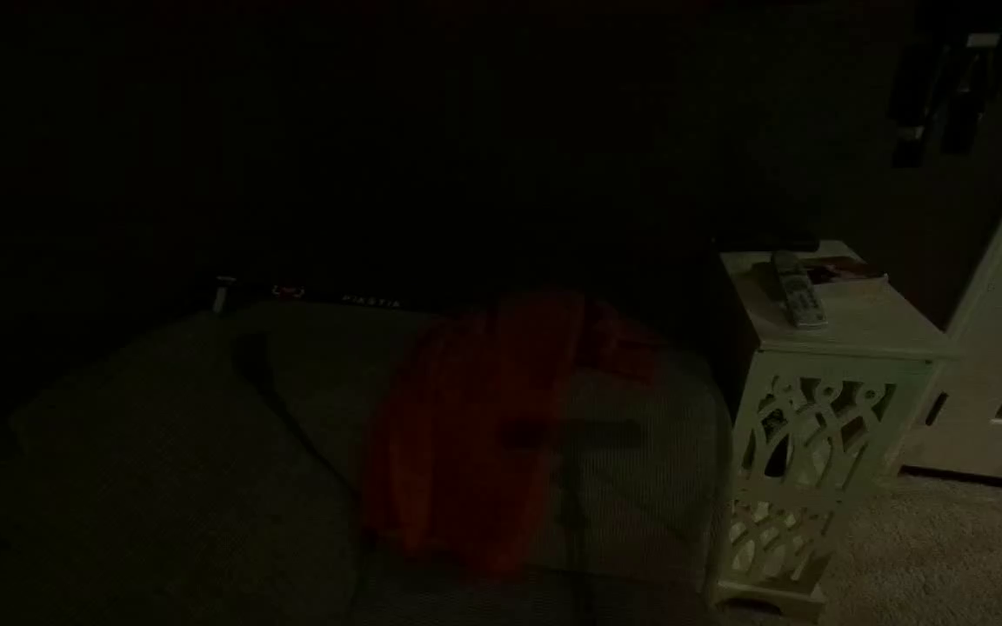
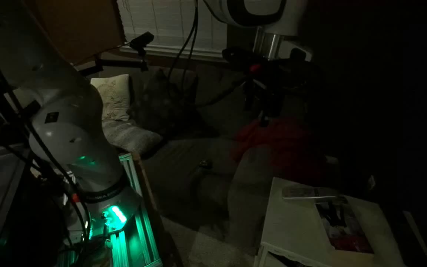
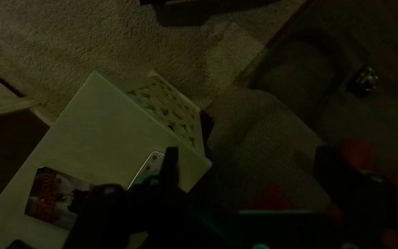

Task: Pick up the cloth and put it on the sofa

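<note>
We judged the placing on the sofa (image 1: 644,496) still to come; the next move called for going to the cloth and closing on it. Bulky and finely ribbed, the sofa bore the red cloth (image 1: 466,435), draped in soft, rumpled folds. High and well away from the cloth hung the dark, hard-edged tool (image 3: 245,154), spread apart.

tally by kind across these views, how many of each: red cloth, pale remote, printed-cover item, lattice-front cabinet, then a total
Red cloth: 1
Pale remote: 1
Printed-cover item: 1
Lattice-front cabinet: 1
Total: 4, each counted once across the views
</note>
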{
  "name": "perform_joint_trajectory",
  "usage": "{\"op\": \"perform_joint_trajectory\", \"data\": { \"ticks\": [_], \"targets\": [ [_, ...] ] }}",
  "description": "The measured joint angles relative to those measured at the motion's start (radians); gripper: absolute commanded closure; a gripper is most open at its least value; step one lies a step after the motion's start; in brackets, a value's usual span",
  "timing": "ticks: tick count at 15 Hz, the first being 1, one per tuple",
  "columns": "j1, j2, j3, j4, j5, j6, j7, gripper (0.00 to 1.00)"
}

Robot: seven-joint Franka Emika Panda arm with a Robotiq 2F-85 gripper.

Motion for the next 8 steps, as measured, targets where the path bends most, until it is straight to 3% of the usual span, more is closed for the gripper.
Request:
{"op": "perform_joint_trajectory", "data": {
  "ticks": [4,8],
  "targets": [
    [-0.001,0.002,0.000,0.000,0.025,0.013,0.030,0.00],
    [0.013,0.084,0.015,0.031,0.174,0.175,0.159,0.00]
  ]
}}
